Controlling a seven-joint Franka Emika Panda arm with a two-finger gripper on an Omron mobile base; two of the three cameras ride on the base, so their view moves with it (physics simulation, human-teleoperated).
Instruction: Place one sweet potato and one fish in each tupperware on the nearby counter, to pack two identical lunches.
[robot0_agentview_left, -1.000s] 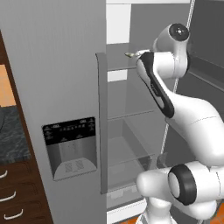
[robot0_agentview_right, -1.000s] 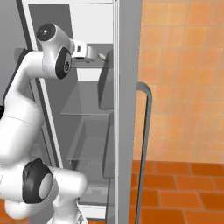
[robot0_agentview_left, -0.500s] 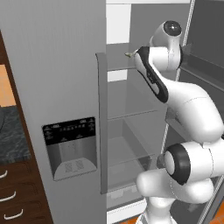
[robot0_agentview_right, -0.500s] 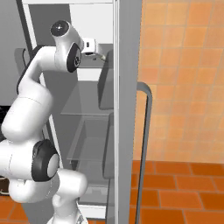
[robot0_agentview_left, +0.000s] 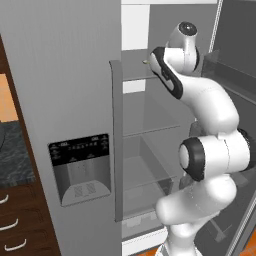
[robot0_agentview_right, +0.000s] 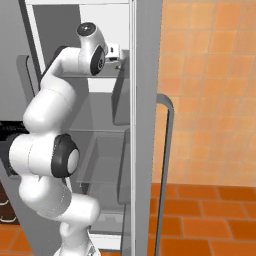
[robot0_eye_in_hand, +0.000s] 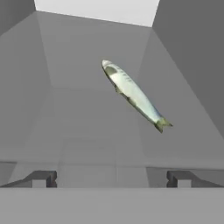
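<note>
The fingers (robot0_eye_in_hand: 112, 178) are spread wide, short of the fish (robot0_eye_in_hand: 133, 95); closure across its slim mid-body is advised.

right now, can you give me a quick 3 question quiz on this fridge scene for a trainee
1. True or false: the end effector is closed on the fish.
2. Multiple choice: the fish lies A) on a grey shelf inside the open fridge, B) on the black counter, C) on the orange tile floor.
3. In the hand view, does the fish lie straight along the line between the two fingertips, or on a diagonal?

Key
1. False: the jaws stand wide open and the fish lies ahead of them, untouched.
2. A.
3. On a diagonal, head toward the upper left, tail toward the lower right.
</note>
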